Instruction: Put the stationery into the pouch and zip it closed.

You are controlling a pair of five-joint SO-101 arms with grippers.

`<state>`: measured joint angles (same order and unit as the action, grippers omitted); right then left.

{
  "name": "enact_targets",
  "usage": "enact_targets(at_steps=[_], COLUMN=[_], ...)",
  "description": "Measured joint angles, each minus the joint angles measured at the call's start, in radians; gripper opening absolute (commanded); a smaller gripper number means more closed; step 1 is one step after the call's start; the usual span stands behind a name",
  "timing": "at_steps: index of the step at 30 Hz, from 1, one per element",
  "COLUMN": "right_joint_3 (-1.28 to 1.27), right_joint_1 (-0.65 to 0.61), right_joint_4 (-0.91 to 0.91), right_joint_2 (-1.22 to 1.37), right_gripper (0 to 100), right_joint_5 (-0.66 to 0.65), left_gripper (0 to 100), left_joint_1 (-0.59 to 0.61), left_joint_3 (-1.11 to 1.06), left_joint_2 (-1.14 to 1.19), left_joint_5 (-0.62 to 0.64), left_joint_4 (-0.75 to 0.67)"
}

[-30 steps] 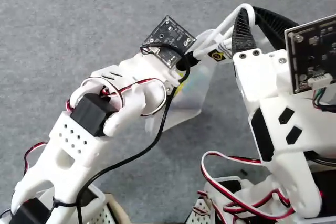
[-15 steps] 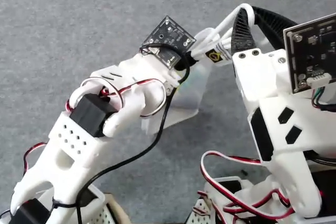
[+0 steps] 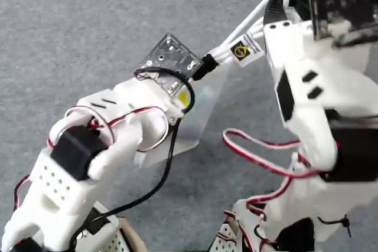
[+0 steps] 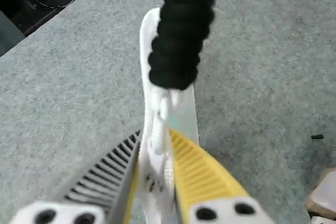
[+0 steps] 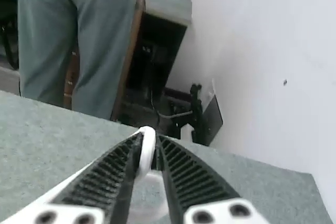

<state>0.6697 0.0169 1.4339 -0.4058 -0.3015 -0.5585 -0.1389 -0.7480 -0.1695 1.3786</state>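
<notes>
The clear pouch (image 3: pixel 198 119) lies on the grey table at the centre, partly under the left arm. My left gripper (image 3: pixel 185 98) is shut on the pouch's upper rim. In the left wrist view the grey and yellow fingers of the left gripper (image 4: pixel 156 136) pinch the pouch's white rim (image 4: pixel 149 51), and the pouch's translucent body (image 4: pixel 185 111) stretches away beyond them. I see no stationery through it. The right arm (image 3: pixel 307 87) stands raised at the right. My right gripper (image 5: pixel 148 139) is shut, level above the table, with a small rounded white bit at its tips that I cannot identify.
A white cable bundle with a yellow tag (image 3: pixel 242 48) crosses above the pouch, and its black sleeve (image 4: pixel 181 35) hangs in front of the left gripper. A box corner (image 3: pixel 127 237) sits at the near table edge. Bare grey table (image 3: pixel 71 39) spreads far left.
The left arm has shifted left and nearer, dragging the pouch with it. The right arm has risen and swung toward the far right.
</notes>
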Motion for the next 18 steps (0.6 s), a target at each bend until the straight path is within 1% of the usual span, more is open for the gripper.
enact_targets(at_steps=[8,13,18], right_joint_3=[-0.140,-0.216,-0.299], right_joint_1=[0.044,0.061,0.081], right_joint_4=[-0.103,-0.161,-0.235], right_joint_2=[0.000,0.000,0.000], right_gripper=[1.1,1.1,1.1], right_joint_5=[0.000,-0.049,-0.054], left_gripper=[3,3,3], left_joint_1=[0.000,0.000,-0.002], left_joint_3=[0.000,0.000,0.000], left_joint_2=[-0.011,-0.011,-0.011], left_joint_5=[-0.002,-0.002,-0.002], left_joint_4=[0.008,0.008,0.008])
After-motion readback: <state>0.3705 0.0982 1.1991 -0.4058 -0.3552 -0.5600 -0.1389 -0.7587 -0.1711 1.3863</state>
